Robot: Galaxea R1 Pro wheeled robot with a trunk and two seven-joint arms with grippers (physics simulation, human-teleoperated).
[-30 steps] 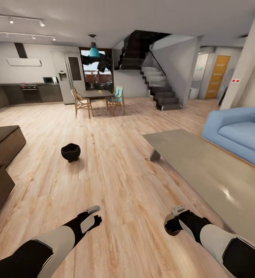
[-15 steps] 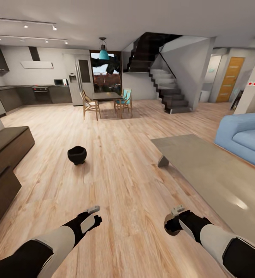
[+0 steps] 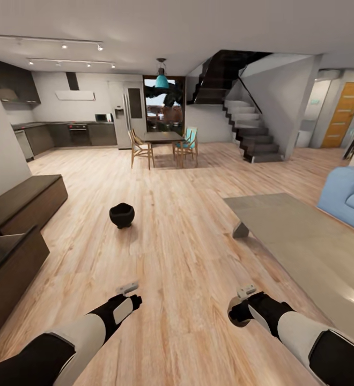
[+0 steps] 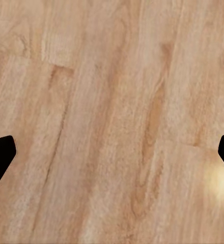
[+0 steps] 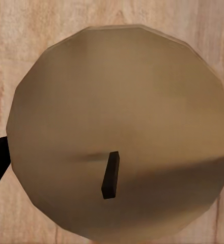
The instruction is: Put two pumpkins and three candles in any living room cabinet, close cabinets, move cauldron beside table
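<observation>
- Right claw (image 3: 240, 310) is clamped on a candle (image 5: 119, 134): the right wrist view looks straight onto its round tan top with a short dark wick, a finger tip at each side. In the head view the candle shows as a tan disc just beside the black hand.
- Left claw (image 3: 126, 294) holds nothing; the left wrist view has its two dark finger tips wide apart at the edges, with bare wooden floor (image 4: 112, 122) between them.
- Compared with the pictures of a second ago, the whole head view has slid rightward: cauldron, table and sofa (image 3: 351, 198) all shift together while both arms keep their pose. So the camera has swung left; the things themselves have not moved.
- That swing brings more of the cabinet (image 3: 16, 230) into sight at the left, where its nearer drawer stands open, the inside looking grey.
- The cauldron (image 3: 122, 215) sits on the floor ahead, well apart from the low table, whose tabletop (image 3: 300, 241) runs along the right.
- Judging by this, the robot is turning toward the open drawer to stow the candle; closing the cabinet and moving the cauldron to the table remain to be done.
</observation>
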